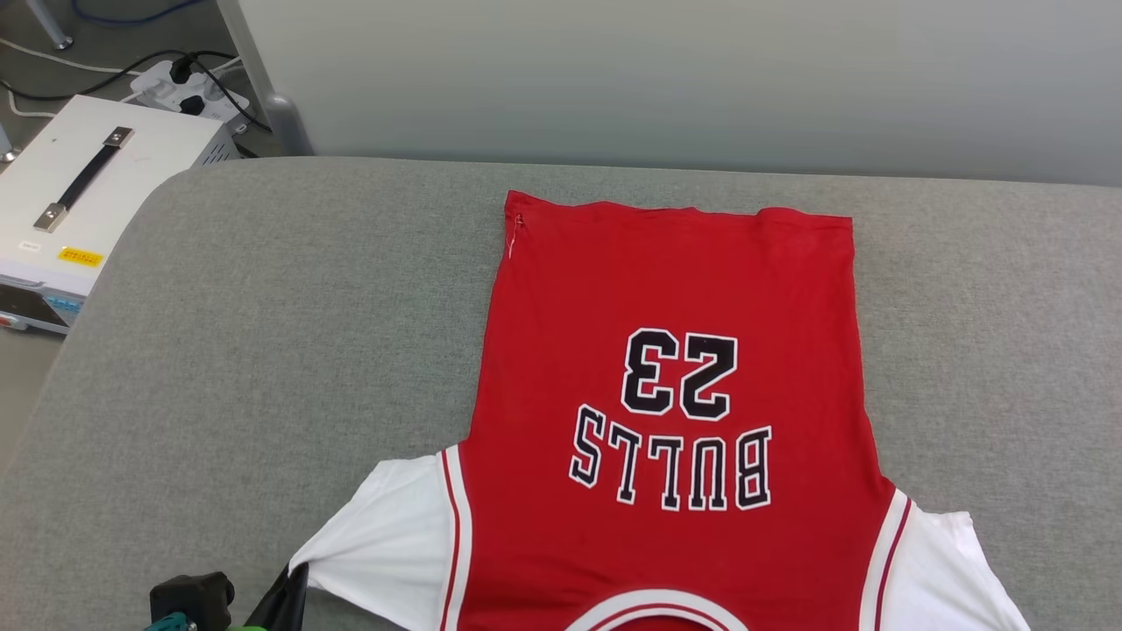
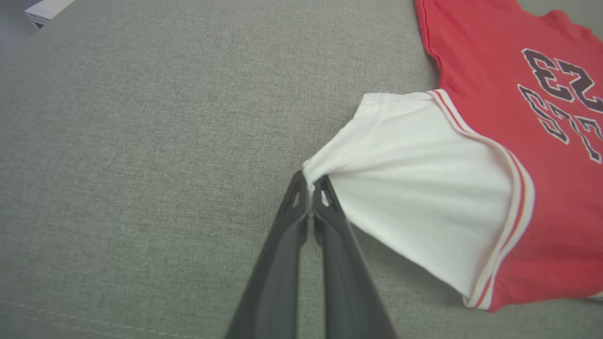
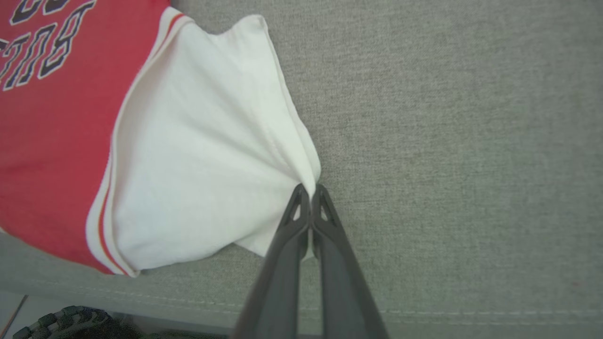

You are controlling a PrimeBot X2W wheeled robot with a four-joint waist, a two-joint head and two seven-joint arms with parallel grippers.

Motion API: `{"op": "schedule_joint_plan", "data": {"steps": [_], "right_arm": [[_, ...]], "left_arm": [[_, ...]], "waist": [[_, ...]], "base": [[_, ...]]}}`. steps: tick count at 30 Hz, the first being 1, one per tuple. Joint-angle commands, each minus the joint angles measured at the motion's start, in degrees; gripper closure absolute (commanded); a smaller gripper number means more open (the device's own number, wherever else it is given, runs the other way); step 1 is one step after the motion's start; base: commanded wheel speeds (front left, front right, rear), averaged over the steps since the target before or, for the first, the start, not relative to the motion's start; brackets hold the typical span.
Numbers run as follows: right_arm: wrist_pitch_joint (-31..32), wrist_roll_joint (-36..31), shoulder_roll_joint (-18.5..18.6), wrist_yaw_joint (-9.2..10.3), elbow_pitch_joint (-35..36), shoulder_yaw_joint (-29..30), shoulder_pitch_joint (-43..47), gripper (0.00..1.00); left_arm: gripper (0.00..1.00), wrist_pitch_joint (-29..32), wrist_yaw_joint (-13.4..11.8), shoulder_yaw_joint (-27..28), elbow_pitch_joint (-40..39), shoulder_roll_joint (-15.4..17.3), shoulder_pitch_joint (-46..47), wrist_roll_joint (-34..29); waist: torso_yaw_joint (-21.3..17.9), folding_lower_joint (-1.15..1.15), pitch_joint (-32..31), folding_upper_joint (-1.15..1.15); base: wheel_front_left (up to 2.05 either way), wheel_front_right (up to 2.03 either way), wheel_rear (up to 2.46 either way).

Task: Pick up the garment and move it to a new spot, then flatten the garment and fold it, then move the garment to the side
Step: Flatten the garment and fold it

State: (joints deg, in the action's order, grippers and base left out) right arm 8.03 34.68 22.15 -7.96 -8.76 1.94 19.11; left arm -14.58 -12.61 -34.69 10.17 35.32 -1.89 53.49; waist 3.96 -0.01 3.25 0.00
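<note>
Garment point(image 1: 666, 289) lies flat on grey fabric surface point(image 1: 263, 307), print side up. "BULLS 23" reads upside down in head view. Collar point(image 1: 653, 609) is at the near end, cut by the bottom of the frame. Hem point(image 1: 675, 210) is at the far end, straight, just short of the surface's far edge where the pale wall point(image 1: 701, 79) starts.

Left pincer point(image 2: 309, 181): fingers pressed together w/ a bit of white cloth between the tips. It's got the outer corner of the left sleeve point(image 2: 414, 179). Sleeve is pulled out to a point, lifted a little, w/ shadow under its lower edge.

Right pincer point(image 3: 310, 190): same, fingers closed tight on the tip of the right sleeve point(image 3: 202, 155). Creases fan from the pinch back to the striped trim.

Room: wide bare fabric on the left of the garment, out to the surface's rounded far-left corner. There's also a bare strip on the right, approx. as wide as the head view allows. Little room beyond the hem. A stitched seam point(image 3: 424, 313) runs along the near edge, close behind both pincers. In right wrist view the near edge drops off at lower left.

Off the surface, far left: white box point(image 1: 88, 193) w/ a black handle, and a power strip point(image 1: 188, 92) w/ cables on the floor.
</note>
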Motion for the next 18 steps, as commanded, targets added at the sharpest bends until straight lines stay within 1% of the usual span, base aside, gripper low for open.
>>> {"op": "schedule_joint_plan", "data": {"steps": [1, 4, 5, 6, 7, 8, 9, 12, 14, 18], "right_arm": [[0.8, -0.8, -0.2, 0.47, 0.5, 0.5, 0.6, 1.00], [2.0, -1.9, -1.1, 0.47, 1.6, 1.5, 0.3, 1.00], [2.3, -2.3, -1.4, 0.47, 2.2, 1.7, 0.0, 0.92], [2.6, -2.7, -1.5, 0.47, 2.6, 1.7, -0.3, 0.64], [2.9, -3.2, -1.5, 0.47, 3.2, 1.6, -0.8, 0.27], [3.1, -3.7, -1.5, 0.47, 3.8, 1.5, -1.3, 0.06], [3.2, -4.3, -1.5, 0.47, 4.4, 1.7, -2.0, 0.00], [3.1, -5.2, -1.2, 0.47, 6.4, 2.2, -4.4, 0.00], [2.7, -6.0, -0.1, 0.47, 8.3, 2.9, -6.6, 0.00], [2.8, -7.4, 3.4, 0.47, 12.2, 5.0, -13.5, 0.00]], "left_arm": [[1.00, -0.2, -0.4, 0.4, 0.5, -0.4, -0.6, 0.0], [1.00, -0.3, 0.1, 0.2, 1.0, -1.1, 0.1, -0.9], [1.00, -0.3, 0.3, 0.1, 1.1, -1.4, 0.4, -1.4], [1.00, -0.3, 0.5, 0.1, 1.1, -1.6, 0.7, -1.7], [1.00, -0.3, 0.6, 0.0, 1.2, -1.8, 1.1, -2.1], [1.00, -0.3, 0.7, -0.1, 1.2, -2.0, 1.4, -2.5], [1.00, -0.3, 0.7, -0.1, 1.2, -2.3, 1.8, -3.1], [1.00, -0.4, 1.1, -0.2, 0.7, -2.9, 3.0, -4.4], [1.00, -0.4, 1.2, -0.1, 0.1, -3.5, 4.1, -5.4], [1.00, -0.4, 0.9, 1.0, -1.7, -5.2, 6.4, -7.9]], "waist": [[0.0, 0.01, 0.1, 0.00], [0.3, 0.01, 0.2, 0.00], [0.3, 0.01, 0.2, 0.00], [0.4, 0.01, 0.2, 0.00], [0.4, 0.01, 0.3, 0.00], [0.4, 0.01, 0.4, 0.00], [0.4, 0.01, 0.6, 0.00], [0.8, 0.01, 1.4, 0.00], [1.3, 0.01, 2.4, 0.00], [2.5, 0.01, 4.8, 0.00]], "base": [[0.00, 0.00, 0.00], [0.00, 0.00, 0.00], [0.00, 0.00, 0.00], [0.00, 0.00, 0.00], [0.00, 0.00, 0.00], [0.00, 0.00, 0.00], [0.00, 0.00, 0.00], [0.00, 0.00, 0.00], [0.00, 0.00, 0.00], [0.00, 0.00, 0.00]]}}
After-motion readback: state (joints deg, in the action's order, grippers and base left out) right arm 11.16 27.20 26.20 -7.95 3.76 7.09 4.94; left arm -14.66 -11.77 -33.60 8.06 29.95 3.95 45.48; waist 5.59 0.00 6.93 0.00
